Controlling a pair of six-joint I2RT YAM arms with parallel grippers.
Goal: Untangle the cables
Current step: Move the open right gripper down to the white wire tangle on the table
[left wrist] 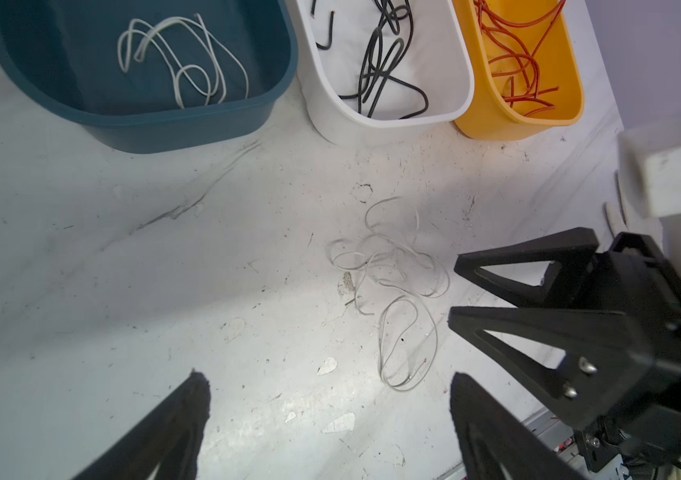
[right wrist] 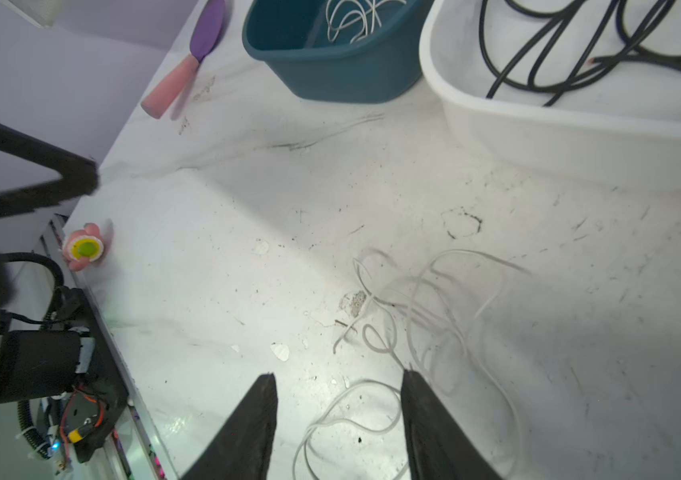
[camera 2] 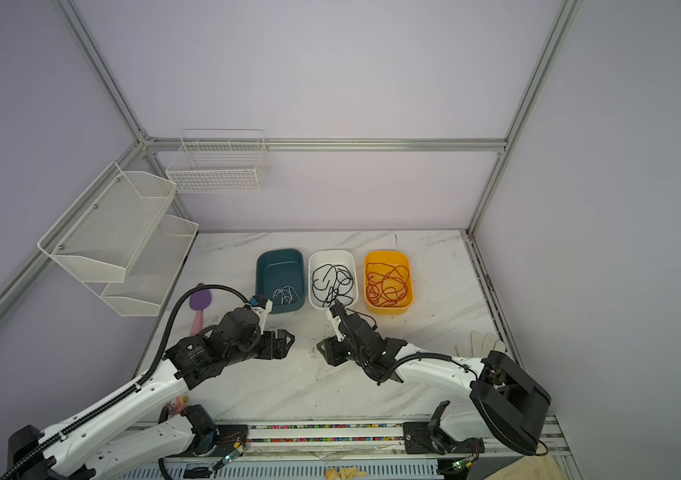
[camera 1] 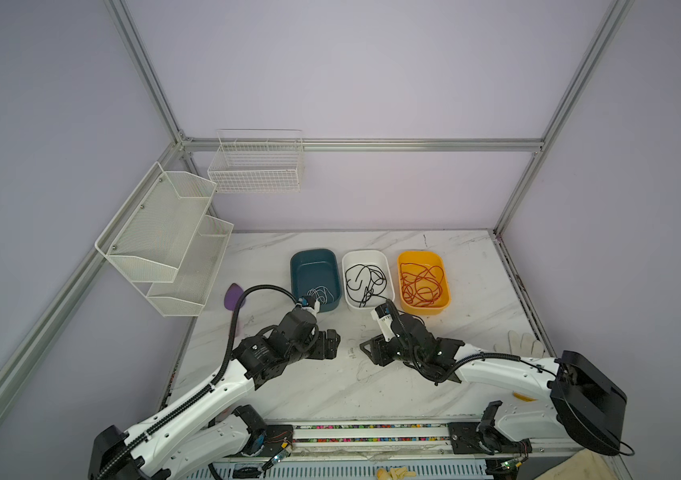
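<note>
- On the marble table (camera 1: 475, 291), between the two grippers and in front of the bins, the loose white cable (left wrist: 390, 253) lies in several overlapping loops, pale against the pale top.
- Behind it, the blue bin (left wrist: 164, 129) holds the binned white cable (camera 1: 321, 294), the white bin (left wrist: 372, 124) holds the black cables (camera 1: 365, 282), and the yellow bin (left wrist: 517, 124) holds the orange-red cables (camera 1: 421, 286).
- The left gripper (left wrist: 330, 378) hangs above the table with its jaws spread wide and nothing between them.
- The right gripper (right wrist: 338, 376) has its jaws partly apart and grips nothing. One loop lies on the table below the gap, and a strand runs close past one fingertip; whether it touches cannot be told.
- The loose white cable looks very light, limp and a little springy, with smooth insulation that would probably slip in a loose pinch.
- A pull at the crossed middle would likely drag the whole tangle or tighten it.
- The better hold seems to be a single strand near a free end, such as the one lying nearest the left gripper in the left wrist view.
- It needs a full, firm pinch low against the table.
</note>
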